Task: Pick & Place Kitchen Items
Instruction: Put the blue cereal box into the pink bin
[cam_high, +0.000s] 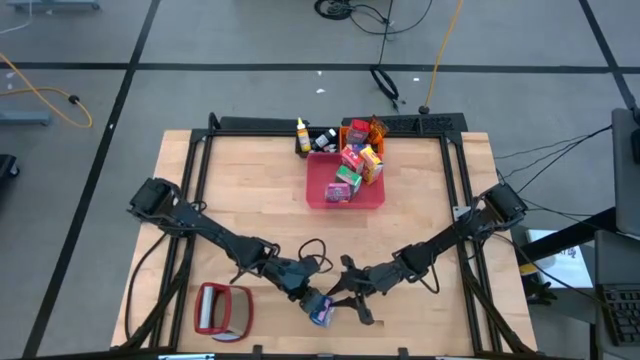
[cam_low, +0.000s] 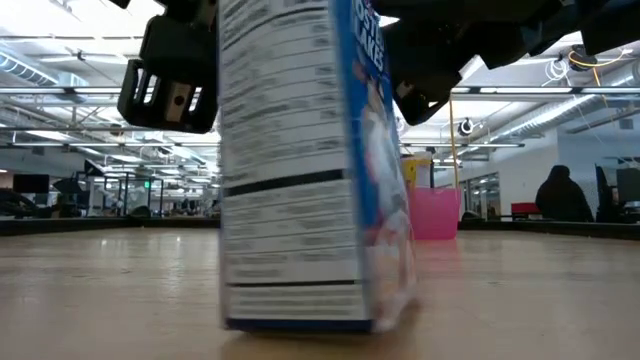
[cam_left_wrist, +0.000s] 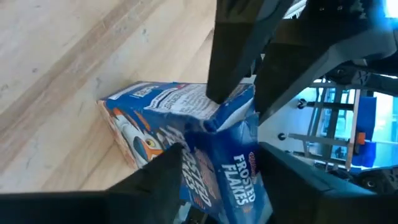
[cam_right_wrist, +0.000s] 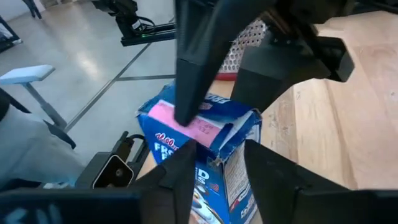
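A blue cereal box (cam_high: 321, 313) stands upright near the table's front edge, its bottom end (cam_low: 300, 322) on the wood. Its top is crumpled and a pink flap (cam_right_wrist: 199, 124) shows there. My left gripper (cam_high: 311, 298) reaches it from the left and my right gripper (cam_high: 341, 297) from the right. Both are still closing on the box's top end, facing each other. In the low view the box (cam_low: 300, 170) fills the middle and hides both pairs of fingertips. My left gripper has the box's top end (cam_left_wrist: 199, 155) between its two fingers, one on each broad side. The fingers come slanting down from the table's left. The box stays upright with its bottom on the table. My right gripper has the crumpled top corner (cam_right_wrist: 221, 146) of the box between its two fingers. They come almost level from the table's right, opposite the left fingers (cam_right_wrist: 189, 81). The cardboard is dented in at the top.
A square red tray (cam_high: 372, 198) with red, yellow and green cartons lies at the far middle; small bottles (cam_high: 303, 135) stand beside it. A red-framed silvery flat object (cam_high: 222, 310) lies near the front left. Bare wood lies between the tray and the arms.
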